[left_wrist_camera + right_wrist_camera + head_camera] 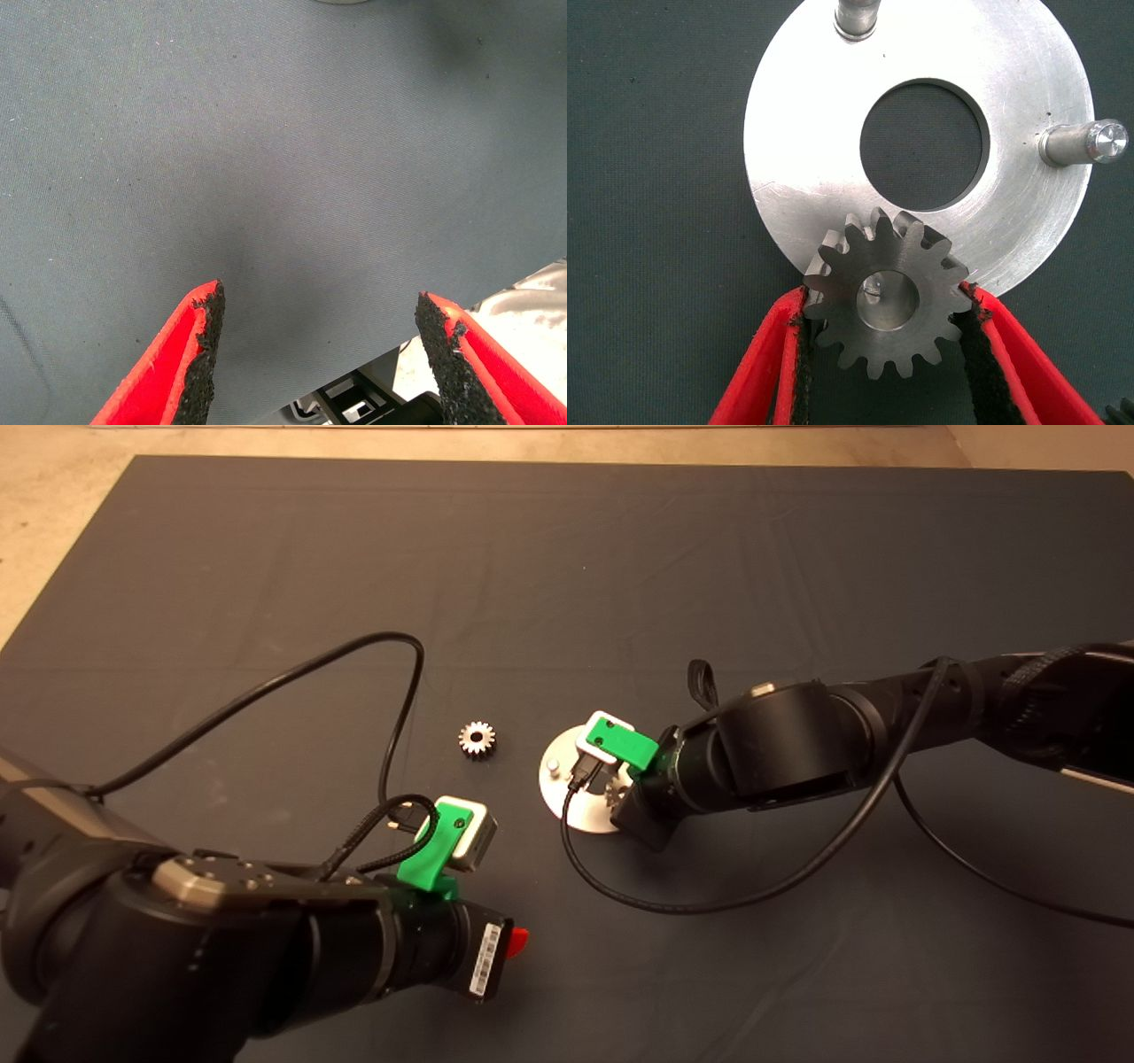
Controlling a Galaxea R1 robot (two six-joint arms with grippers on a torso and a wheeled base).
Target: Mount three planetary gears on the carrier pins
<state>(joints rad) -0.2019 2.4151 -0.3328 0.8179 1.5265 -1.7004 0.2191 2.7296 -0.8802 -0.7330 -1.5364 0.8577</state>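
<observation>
I see my right gripper (882,305) clamping 1 small grey toothed steel gear (883,290) over the flat shiny round metal disc (793,133), 2 bare silvery pins (1085,143) beyond it. My left gripper (319,332) hangs partly open, holding nothing. Another gear (477,739) lies apart.

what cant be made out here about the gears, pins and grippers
- Third gear: only a dark sliver at the right wrist view's edge; head view shows just two.
- Third pin: under the gripped gear, which covers it; seating depth unclear.
- Right gripper: in the head view its own arm hides the fingers and part of the disc.
- Left gripper: open over bare mat; the loose gear lies outside its wrist view.
</observation>
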